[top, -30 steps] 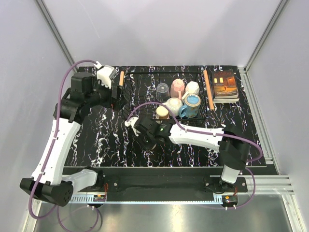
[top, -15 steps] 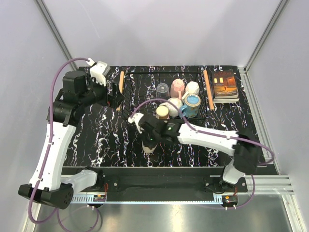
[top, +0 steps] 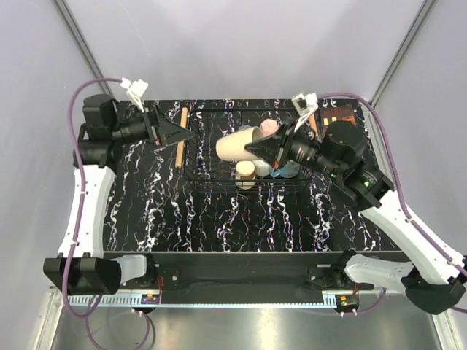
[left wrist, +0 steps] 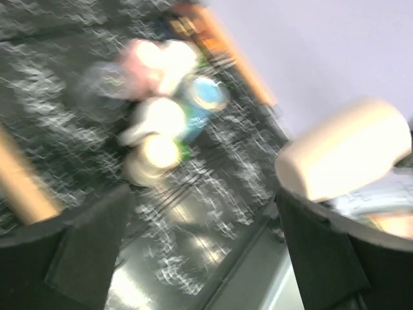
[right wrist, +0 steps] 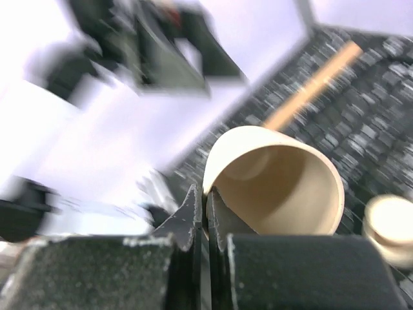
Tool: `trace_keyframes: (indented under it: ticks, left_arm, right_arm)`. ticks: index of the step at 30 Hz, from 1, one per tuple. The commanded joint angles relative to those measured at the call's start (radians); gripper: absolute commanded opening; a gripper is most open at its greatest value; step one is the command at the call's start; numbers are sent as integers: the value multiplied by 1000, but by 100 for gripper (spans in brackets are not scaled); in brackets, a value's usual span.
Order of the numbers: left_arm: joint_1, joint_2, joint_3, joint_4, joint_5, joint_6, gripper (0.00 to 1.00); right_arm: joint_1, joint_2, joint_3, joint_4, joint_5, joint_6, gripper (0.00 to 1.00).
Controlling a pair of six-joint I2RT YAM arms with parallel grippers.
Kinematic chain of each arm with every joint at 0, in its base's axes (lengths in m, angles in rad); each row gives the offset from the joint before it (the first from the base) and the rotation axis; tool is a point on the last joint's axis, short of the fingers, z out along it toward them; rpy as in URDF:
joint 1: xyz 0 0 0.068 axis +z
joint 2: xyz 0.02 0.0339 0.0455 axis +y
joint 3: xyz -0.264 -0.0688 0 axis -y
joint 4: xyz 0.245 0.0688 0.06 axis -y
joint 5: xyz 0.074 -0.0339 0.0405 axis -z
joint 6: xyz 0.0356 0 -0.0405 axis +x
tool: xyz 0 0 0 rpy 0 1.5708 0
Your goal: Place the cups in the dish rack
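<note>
One cream cup [top: 233, 146] pinched at rim by right claw [right wrist: 205, 197]; left claw [top: 185, 133] spread.

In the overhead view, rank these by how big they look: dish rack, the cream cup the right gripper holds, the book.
Largest: dish rack.
Then: cream cup, held up nearer the camera.
Smallest showing: book, mostly hidden, so unsure.

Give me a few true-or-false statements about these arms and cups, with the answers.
1. The right gripper pinches the rim of a cream cup. True.
2. That cup stands upright on the table. False: it is held on its side, in the air over the dish rack.
3. The left gripper is open and holds nothing. True.
4. The dish rack has nothing in it. False: several cups sit in it.
</note>
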Motion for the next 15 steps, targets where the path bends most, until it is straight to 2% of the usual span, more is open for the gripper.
trace_keyframes:
  ticks: [1, 2, 3, 5, 8, 10, 13, 15]
  left_arm:
    - [-5, -16, -168, 456, 399, -437, 99]
    - [-8, -17, -188, 601, 447, -504, 99]
    - [-19, -20, -208, 660, 464, -608, 99]
    - [-19, -26, -251, 768, 481, -672, 99]
    - [-19, -40, -271, 838, 491, -723, 99]
    - [-19, -49, -287, 924, 498, -813, 99]
    - [-19, -63, -323, 1169, 498, -960, 99]
    - [-45, -66, -346, 1233, 498, -1040, 99]
  right_arm:
    - [-87, 19, -17, 352, -226, 248, 0]
    - [-98, 35, -26, 389, -268, 323, 0]
    - [-110, 44, -29, 422, -287, 354, 0]
    - [-121, 62, -52, 503, -318, 435, 0]
    - [-141, 82, -92, 586, -345, 521, 0]
    - [-146, 96, -108, 624, -361, 542, 0]
    - [-147, 107, -126, 658, -368, 577, 0]
    - [-150, 114, -132, 690, -376, 594, 0]
